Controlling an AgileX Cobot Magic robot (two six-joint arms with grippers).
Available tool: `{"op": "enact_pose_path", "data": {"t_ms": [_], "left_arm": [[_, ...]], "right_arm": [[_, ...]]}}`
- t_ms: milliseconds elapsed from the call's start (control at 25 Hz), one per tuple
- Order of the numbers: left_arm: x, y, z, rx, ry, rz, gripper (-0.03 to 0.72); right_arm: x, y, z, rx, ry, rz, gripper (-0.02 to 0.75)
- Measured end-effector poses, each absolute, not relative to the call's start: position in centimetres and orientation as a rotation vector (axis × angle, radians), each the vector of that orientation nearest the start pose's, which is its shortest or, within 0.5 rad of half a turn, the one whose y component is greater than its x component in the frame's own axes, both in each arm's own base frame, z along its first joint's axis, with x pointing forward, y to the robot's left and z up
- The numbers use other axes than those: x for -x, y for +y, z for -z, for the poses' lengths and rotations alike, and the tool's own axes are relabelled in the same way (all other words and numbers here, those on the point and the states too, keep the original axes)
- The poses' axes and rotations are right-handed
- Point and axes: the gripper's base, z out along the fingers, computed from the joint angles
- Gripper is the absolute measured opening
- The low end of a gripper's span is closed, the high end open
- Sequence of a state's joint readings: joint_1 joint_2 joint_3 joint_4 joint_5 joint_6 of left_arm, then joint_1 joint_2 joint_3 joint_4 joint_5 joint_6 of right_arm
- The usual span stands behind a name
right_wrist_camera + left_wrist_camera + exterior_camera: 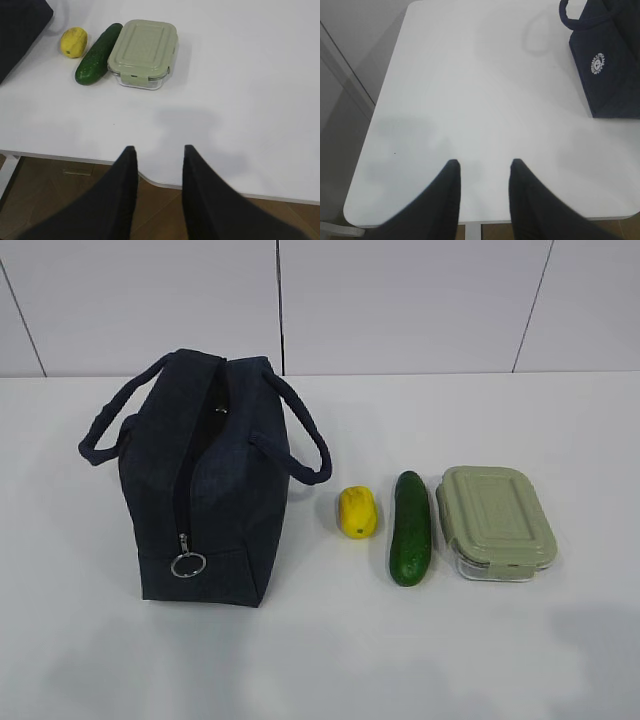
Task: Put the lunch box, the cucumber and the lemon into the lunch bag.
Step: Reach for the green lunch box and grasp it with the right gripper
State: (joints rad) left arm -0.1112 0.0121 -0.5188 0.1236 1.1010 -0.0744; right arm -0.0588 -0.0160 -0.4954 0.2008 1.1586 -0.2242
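Exterior view: lunch bag (205, 480) stands upright on the left of the white table (330, 660), zipper end with silver ring pull (187, 564) facing near, both loop handles flopped out to the sides. To its right, a row: lemon (358, 512), then cucumber (411, 527), then lunch box (495, 522) with sage-green lid on. Lemon is near the bag but apart from it; cucumber lies close beside the box, can't tell here if they touch. Neither arm shows in this view.

Left wrist view adds the bag's side panel with the small white round logo (597, 63), not visible from outside. Left gripper (484, 172) hangs over bare table at the near left edge, well apart from the bag. Jaws spread, nothing between them.

Right wrist view shows the cucumber's far end right against the box lid; the lemon sits clear of the cucumber. Right gripper (158, 157) sits over the near table edge, well apart from the box. Jaws spread, holding nothing.
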Motion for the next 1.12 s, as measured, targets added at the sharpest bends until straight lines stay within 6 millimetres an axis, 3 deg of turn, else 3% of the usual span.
{"op": "enact_pose_path", "data": {"t_ms": [1120], "left_arm": [[0.61,1.07,-27.98,-0.029,2.071,-0.035,0.236]], "right_arm": [[1.15,1.7,-26.95,0.224,2.102,-0.09,0.243]]}}
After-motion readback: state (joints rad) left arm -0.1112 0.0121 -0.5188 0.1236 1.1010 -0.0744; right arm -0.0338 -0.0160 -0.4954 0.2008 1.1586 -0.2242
